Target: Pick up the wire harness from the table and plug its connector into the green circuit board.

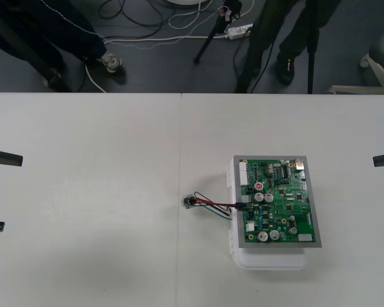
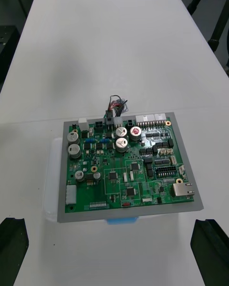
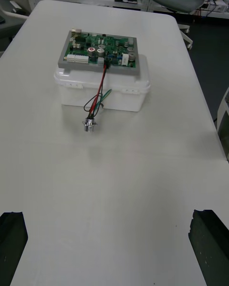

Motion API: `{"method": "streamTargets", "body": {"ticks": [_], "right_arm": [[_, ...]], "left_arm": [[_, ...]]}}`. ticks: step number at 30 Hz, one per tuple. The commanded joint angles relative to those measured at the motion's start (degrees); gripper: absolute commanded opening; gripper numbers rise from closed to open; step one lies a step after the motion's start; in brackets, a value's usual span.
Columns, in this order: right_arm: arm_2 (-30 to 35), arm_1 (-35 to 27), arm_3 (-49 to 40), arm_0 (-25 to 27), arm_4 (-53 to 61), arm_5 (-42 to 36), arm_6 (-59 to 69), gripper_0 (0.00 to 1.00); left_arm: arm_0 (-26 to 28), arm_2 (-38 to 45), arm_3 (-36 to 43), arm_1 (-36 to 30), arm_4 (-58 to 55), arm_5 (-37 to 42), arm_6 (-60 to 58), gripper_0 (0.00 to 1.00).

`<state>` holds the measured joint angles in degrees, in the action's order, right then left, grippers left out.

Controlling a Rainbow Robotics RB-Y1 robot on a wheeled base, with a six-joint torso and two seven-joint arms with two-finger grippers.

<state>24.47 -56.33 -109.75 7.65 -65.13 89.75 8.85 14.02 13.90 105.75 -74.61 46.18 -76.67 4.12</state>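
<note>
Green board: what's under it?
A white base sits under the green board, its side walls showing. Its top is partly covered by the board, and whatever is inside is hidden by its lid.

A smooth, matt white counter [image 1: 83, 192] carries a white base [image 3: 100, 93] of faintly glossy moulded plastic. On it sits a green circuit board [image 1: 278, 201] with a lacquered sheen, a dull grey rim and small shiny metal-capped cylinders. The wire harness [image 1: 214, 206] has thin, smooth plastic-coated wires, a matt black plastic plug [image 3: 105, 67] and a bright polished metal socket [image 3: 89, 124]; the fingers of the left pincer [image 3: 109, 213] and right pincer [image 2: 110, 220] are matt black.
</note>
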Motion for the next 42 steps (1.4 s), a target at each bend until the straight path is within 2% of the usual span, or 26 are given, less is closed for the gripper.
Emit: {"method": "streamTargets", "body": {"ticks": [1, 9, 29, 42], "right_arm": [[-0.5, -5.8, -0.6, 2.7, 1.4, 0.3, -0.1, 1.0], [-0.5, -10.1, -1.0, 4.9, 3.0, 0.3, -0.2, 1.0], [-0.5, -9.7, -1.4, 7.1, 7.3, -1.3, -2.6, 1.0], [1.8, -9.6, 5.9, 7.6, 11.9, 0.3, -6.7, 1.0]], "left_arm": [[0.0, 1.6, 1.7, 1.0, 1.5, -2.9, -2.9, 1.0], [0.0, 1.6, 2.1, 1.2, 1.6, -3.0, -3.0, 1.0], [0.0, 1.6, 2.1, 1.2, 1.6, -3.0, -3.0, 1.0], [0.0, 1.6, 2.1, 1.2, 1.6, -3.0, -3.0, 1.0]]}}
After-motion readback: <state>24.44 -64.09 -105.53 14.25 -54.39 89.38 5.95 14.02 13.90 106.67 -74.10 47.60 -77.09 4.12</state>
